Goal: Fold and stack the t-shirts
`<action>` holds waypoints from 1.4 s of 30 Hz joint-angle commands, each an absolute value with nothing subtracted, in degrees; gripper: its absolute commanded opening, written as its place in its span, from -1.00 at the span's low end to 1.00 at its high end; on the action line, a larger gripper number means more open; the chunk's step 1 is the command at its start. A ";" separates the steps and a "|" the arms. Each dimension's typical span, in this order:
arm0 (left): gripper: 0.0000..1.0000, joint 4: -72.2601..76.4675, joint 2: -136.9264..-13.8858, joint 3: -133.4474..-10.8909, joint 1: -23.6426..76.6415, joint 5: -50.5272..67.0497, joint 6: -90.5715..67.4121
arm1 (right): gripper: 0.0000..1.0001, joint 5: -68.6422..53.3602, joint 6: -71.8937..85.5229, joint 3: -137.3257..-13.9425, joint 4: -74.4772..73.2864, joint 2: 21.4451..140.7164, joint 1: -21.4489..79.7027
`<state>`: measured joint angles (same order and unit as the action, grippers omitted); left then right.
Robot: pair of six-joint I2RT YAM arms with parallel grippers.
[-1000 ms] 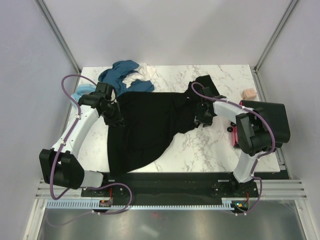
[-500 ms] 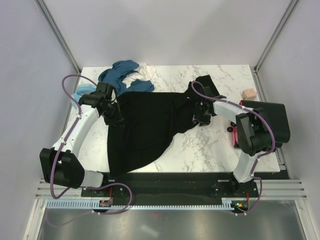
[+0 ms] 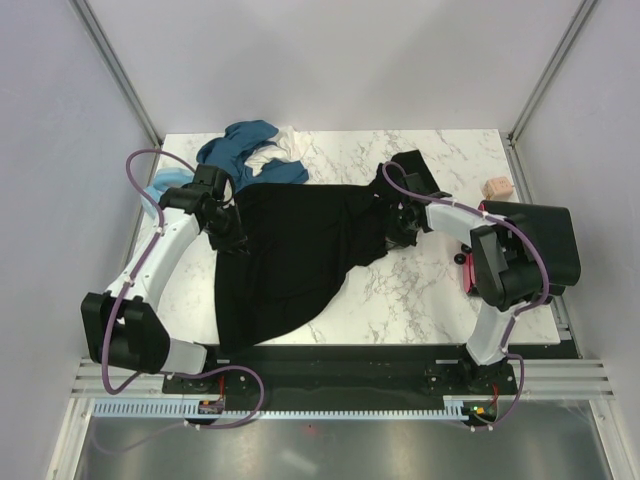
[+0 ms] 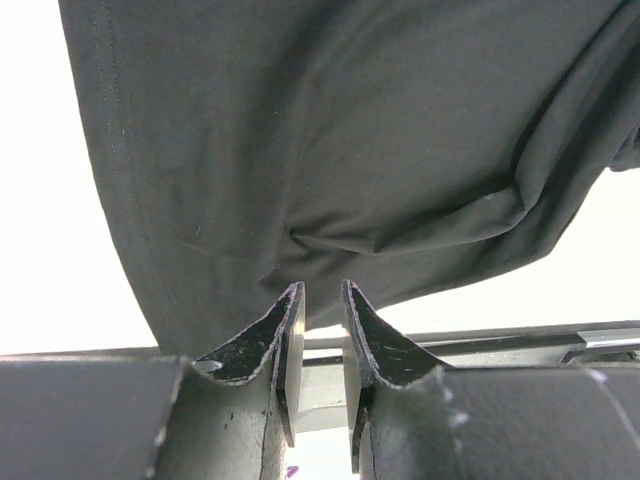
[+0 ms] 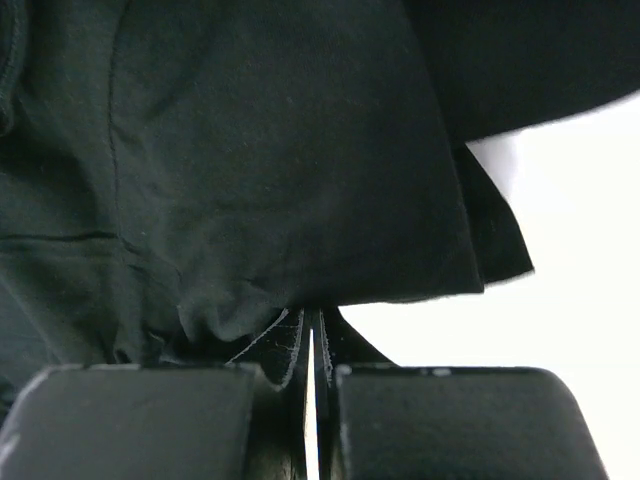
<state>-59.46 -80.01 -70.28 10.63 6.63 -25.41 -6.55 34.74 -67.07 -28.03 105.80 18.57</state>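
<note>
A black t-shirt (image 3: 300, 250) lies spread across the middle of the table, its lower corner reaching the near edge. My left gripper (image 3: 228, 235) is at the shirt's left edge. In the left wrist view its jaws (image 4: 320, 290) stand narrowly apart, with nothing between them, above the black t-shirt (image 4: 350, 130). At the shirt's right edge, my right gripper (image 3: 397, 230) has its fingers pressed together. The right wrist view shows this gripper (image 5: 310, 315) shut on a bunched fold of the black t-shirt (image 5: 250, 150).
Teal-blue, light blue and white shirts (image 3: 245, 150) are heaped at the back left. More of the black t-shirt (image 3: 415, 172) lies behind my right gripper. A small pinkish-beige block (image 3: 496, 187) sits at the right edge, beside a bulky black object (image 3: 545, 235).
My right gripper has shut on the shirt's right edge and shifted slightly to the left. The left arm and its jaws have not moved.
</note>
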 commanded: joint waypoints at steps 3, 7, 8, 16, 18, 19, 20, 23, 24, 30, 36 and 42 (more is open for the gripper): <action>-0.44 -58.10 -80.42 -71.10 10.81 7.64 -25.58 | -1.00 0.86 32.70 -71.62 -36.02 97.04 18.81; -0.44 -57.39 -81.30 -71.45 10.81 8.44 -25.75 | -1.00 4.48 32.61 -73.30 -42.53 90.19 18.81; -0.45 -57.31 -81.47 -71.89 10.81 8.79 -25.84 | -1.00 5.09 32.96 -73.65 -45.06 89.22 18.81; -0.45 -57.66 -80.69 -74.97 10.90 10.02 -25.75 | -1.00 4.48 36.65 -72.51 -58.43 79.38 18.81; -0.45 -57.66 -80.33 -75.06 10.90 10.28 -25.49 | -1.00 4.22 37.70 -71.55 -60.46 76.05 18.81; -0.45 -57.66 -79.90 -74.88 10.99 10.37 -25.31 | -1.00 4.13 38.49 -71.37 -62.73 75.16 18.81; -0.45 -57.66 -79.72 -74.71 10.99 10.55 -25.05 | -1.00 4.04 38.76 -71.19 -63.80 74.10 18.81; -0.45 -57.74 -79.02 -74.18 10.99 10.72 -24.44 | -1.00 4.57 40.42 -71.63 -67.84 69.62 18.81; -0.45 -57.66 -78.84 -74.09 10.99 10.81 -24.26 | -1.00 5.01 40.95 -71.98 -68.90 67.26 18.81; -0.45 -57.74 -77.61 -73.83 10.99 11.16 -23.03 | -1.00 2.91 45.87 -71.99 -77.16 59.86 18.81; -0.45 -57.57 -76.73 -73.56 11.16 11.87 -22.94 | -1.00 2.02 51.31 -68.21 -83.22 51.25 18.81; -0.44 -57.83 -75.50 -74.35 11.42 12.04 -23.47 | -1.00 -4.13 57.47 -62.67 -83.67 43.60 18.81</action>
<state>-58.37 -78.02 -72.97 11.03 10.68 -25.15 -0.23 51.29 -65.34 -75.57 47.18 18.63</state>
